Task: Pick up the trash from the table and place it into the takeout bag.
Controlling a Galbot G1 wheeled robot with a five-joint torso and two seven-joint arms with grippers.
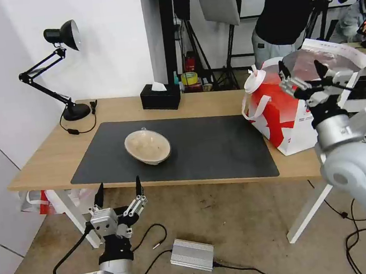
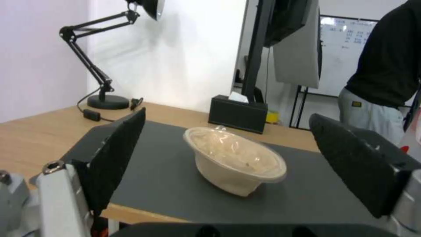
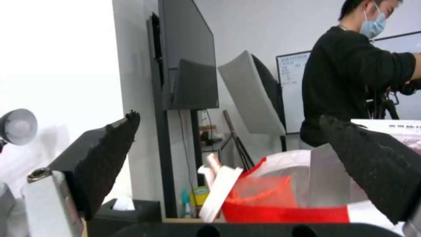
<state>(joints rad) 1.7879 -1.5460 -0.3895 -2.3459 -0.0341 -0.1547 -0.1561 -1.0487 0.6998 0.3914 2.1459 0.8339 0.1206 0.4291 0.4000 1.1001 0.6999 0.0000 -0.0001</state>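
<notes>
Beige bowl [image 1: 148, 146] left of centre in the head view, tilted on the dark mat [image 1: 202, 150], clear film over its mouth; likely light, thin-walled, easily crushed, film probably slippery, so best pinched at the stiffer rim, gently. Takeout bag [image 1: 283, 120] at right of frame on the surface [image 1: 37, 163], mouth open, red print on its side, with a white handle and a white round piece at the left rim. Left tool [image 1: 119, 196] low in the frame, short of the near edge, jaws wide apart, holding nothing, bowl framed between its pads [image 2: 118, 158]. Right tool [image 1: 305, 76] raised at upper right over the bag mouth, spread open, empty. Black tissue box [image 1: 160, 96] at the far edge, not trash
</notes>
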